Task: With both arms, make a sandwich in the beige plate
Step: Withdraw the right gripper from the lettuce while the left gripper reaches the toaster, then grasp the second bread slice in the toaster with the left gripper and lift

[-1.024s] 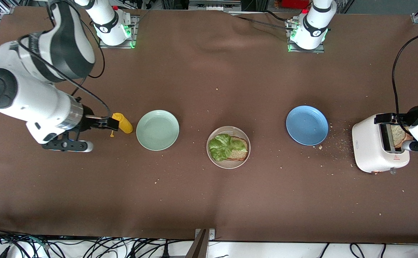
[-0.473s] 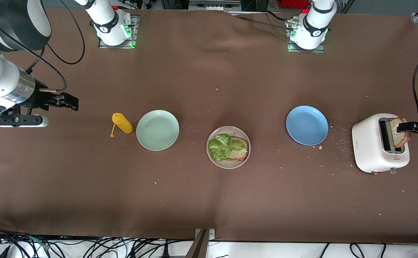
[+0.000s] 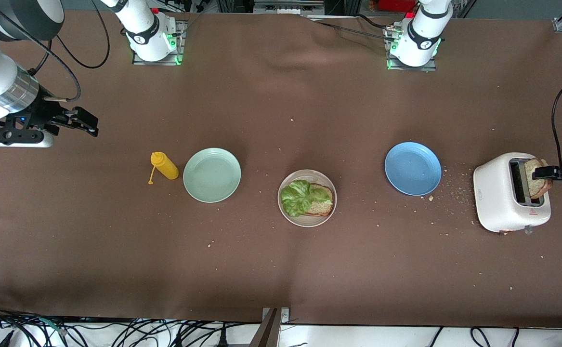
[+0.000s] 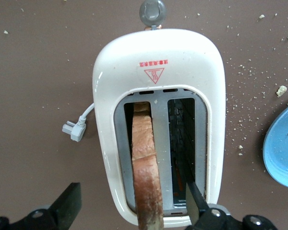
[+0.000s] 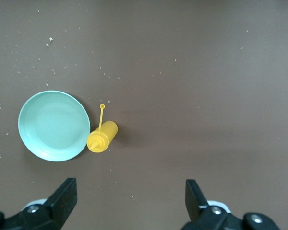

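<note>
The beige plate (image 3: 330, 212) sits mid-table with one brown bread slice (image 3: 323, 206) on it and a green lettuce leaf (image 3: 299, 197) over that slice. A second slice (image 3: 533, 178) (image 4: 146, 167) stands upright in a slot of the white toaster (image 3: 495, 197) (image 4: 156, 62) at the left arm's end. My left gripper (image 3: 542, 179) (image 4: 133, 201) is over the toaster, open, one finger on each side of the slice and clear of it. My right gripper (image 3: 85, 124) (image 5: 129, 196) hangs open and empty over bare cloth at the right arm's end.
A yellow squeeze bottle (image 3: 165, 165) (image 5: 102, 137) lies beside the mint green plate (image 3: 212, 174) (image 5: 54, 125). The blue plate (image 3: 412, 168) (image 4: 283, 146) stands between the beige plate and the toaster. Crumbs are scattered around the toaster; its plug (image 4: 73, 130) lies loose beside it.
My right gripper has left the yellow bottle and pulled back toward the right arm's end. My left wrist has come down, its fingers around the slice in the toaster.
</note>
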Robot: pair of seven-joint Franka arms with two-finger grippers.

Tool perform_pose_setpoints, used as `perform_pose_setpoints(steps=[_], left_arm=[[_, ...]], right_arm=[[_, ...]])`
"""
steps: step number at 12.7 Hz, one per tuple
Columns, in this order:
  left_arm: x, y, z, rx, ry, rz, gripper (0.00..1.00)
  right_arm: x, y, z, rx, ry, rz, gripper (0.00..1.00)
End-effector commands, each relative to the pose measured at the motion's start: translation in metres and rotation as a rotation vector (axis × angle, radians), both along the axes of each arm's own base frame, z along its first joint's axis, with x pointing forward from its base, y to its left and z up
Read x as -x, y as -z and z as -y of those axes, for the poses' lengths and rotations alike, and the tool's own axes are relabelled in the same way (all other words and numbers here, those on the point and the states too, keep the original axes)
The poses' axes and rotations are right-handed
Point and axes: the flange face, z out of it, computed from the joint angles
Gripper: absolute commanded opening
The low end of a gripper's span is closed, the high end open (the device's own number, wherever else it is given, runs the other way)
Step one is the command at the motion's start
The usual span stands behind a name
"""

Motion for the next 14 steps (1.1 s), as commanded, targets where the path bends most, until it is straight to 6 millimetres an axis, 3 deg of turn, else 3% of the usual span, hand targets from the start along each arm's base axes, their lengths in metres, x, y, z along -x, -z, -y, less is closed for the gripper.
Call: perform_pose_setpoints(steps=[1, 2, 6, 8, 11, 14], left_arm=[[0.009, 0.009, 0.006, -0.020, -0.144, -0.022, 0.03], [0.011, 0.004, 0.009, -0.034, -0.204, -0.045, 0.00], [0.003, -0.018, 0.029, -0.046, -0.175, -0.029, 0.00], [-0.002, -0.051, 0.037, -0.053, -0.163, 0.007, 0.00], [-0.007, -0.117, 0.052, -0.042, -0.157, 0.001, 0.00], [-0.008, -0.151, 0.089, -0.011, -0.105, -0.011, 0.00]], right_arm=[[0.025, -0.018, 0.002, -0.006, -0.014, -0.001, 1.00], [0.022, -0.018, 0.008, -0.012, 0.002, -0.046, 1.00], [0.013, -0.021, 0.024, -0.017, 0.026, -0.117, 1.00], [0.013, -0.018, 0.028, -0.016, 0.041, -0.111, 1.00], [0.010, -0.016, 0.025, -0.014, 0.038, -0.108, 1.00], [0.009, -0.019, 0.020, -0.011, 0.035, -0.094, 1.00]])
